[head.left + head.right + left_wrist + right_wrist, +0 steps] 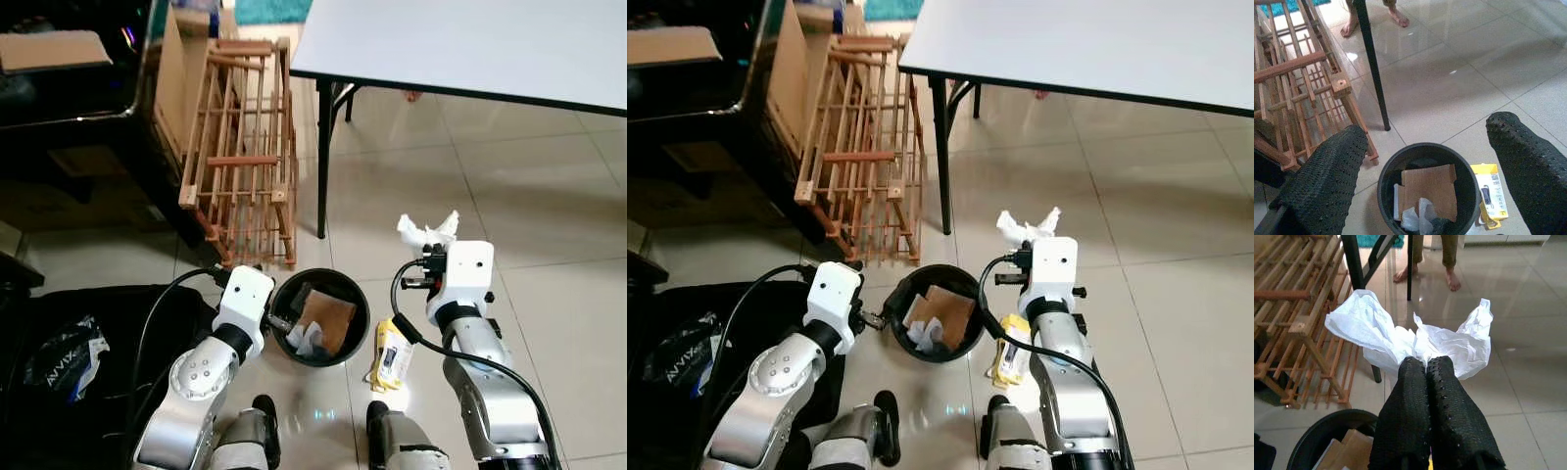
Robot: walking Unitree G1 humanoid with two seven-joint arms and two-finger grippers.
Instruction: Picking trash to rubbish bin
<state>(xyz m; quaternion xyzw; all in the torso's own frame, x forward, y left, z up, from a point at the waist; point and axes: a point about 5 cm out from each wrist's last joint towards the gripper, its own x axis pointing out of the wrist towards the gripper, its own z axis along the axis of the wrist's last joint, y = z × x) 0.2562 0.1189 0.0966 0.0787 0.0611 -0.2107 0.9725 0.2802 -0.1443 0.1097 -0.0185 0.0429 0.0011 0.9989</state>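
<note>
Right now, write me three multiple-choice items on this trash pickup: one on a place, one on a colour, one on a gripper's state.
1. Where does the yellow package lie?
A. in the bin
B. on the floor beside the bin
C. on the table

2. What colour is the rubbish bin?
A. black
B. blue
C. red

3. What is the right gripper doing?
A. hanging open
B. gripping cardboard
C. pinching crumpled white paper

Key: 1 B, it rests on the tiles just outside the bin's rim. 2 A, rim and wall are black. 3 C, the fingers are closed together with the paper bunched at their tips.
</note>
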